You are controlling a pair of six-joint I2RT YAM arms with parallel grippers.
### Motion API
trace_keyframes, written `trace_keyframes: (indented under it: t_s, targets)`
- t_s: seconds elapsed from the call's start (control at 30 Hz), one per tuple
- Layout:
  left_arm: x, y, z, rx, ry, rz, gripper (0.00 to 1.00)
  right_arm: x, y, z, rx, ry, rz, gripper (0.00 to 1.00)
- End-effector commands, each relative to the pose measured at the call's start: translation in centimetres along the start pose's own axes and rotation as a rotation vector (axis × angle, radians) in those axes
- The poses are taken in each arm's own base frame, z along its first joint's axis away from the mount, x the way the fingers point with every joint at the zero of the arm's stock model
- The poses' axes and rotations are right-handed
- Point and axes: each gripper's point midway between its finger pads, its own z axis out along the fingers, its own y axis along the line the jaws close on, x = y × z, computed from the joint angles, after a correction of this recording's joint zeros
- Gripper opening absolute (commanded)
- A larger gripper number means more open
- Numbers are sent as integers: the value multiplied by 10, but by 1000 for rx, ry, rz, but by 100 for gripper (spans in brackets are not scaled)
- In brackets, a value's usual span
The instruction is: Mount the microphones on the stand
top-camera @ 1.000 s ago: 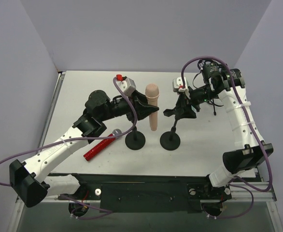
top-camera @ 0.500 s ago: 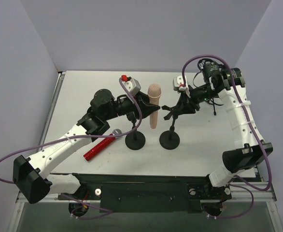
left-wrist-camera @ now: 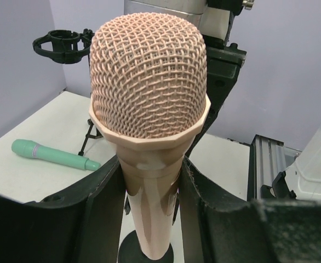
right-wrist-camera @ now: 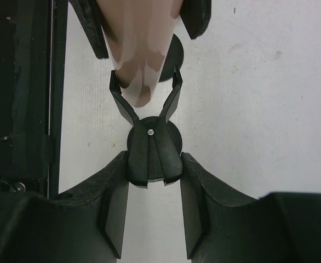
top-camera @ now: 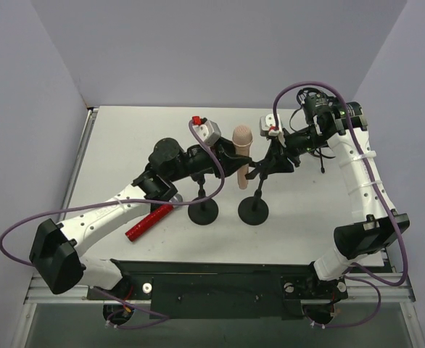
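Microphone in pale peach-pink plastic with a mesh head [left-wrist-camera: 149, 109] had shifted over the last second, carried rightward by the left pincer [left-wrist-camera: 149, 200], which was clamped around its handle. Its tail end now sat between the two prongs of the black forked clip [right-wrist-camera: 149, 137] on the right-hand black stand [top-camera: 254, 210], though it did not look pressed home. Meanwhile the right pincer [right-wrist-camera: 151, 170] had narrowed onto that clip's hub and was steadying it. Seating seemed close.

As for holders, the black ring clip [left-wrist-camera: 62, 46] on a farther stand held nothing. The glittery red microphone [top-camera: 149, 221] and the teal-green microphone [left-wrist-camera: 53, 155] lay loose on the white counter [top-camera: 125, 145].
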Motion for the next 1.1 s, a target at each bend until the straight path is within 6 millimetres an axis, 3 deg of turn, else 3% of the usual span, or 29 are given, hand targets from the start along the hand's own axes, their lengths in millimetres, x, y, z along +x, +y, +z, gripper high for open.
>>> trace_keyframes:
  t_s: [0.0,0.27,0.67,0.9,1.07]
  targets:
    - [-20,-4,12,4,-140,13,0,3,43,1,-147,-8,165,0]
    - [8,9,8,-69,-165,-16,0,5,53,3,-186,-22,179,0]
    - [-13,8,13,-114,-327,-76,0,7,57,6,-222,-30,202,0]
    - [-13,6,16,-103,-371,-122,0,8,58,9,-235,-35,225,0]
    - [-13,4,18,-115,-377,-110,0,8,59,11,-246,-38,246,6]
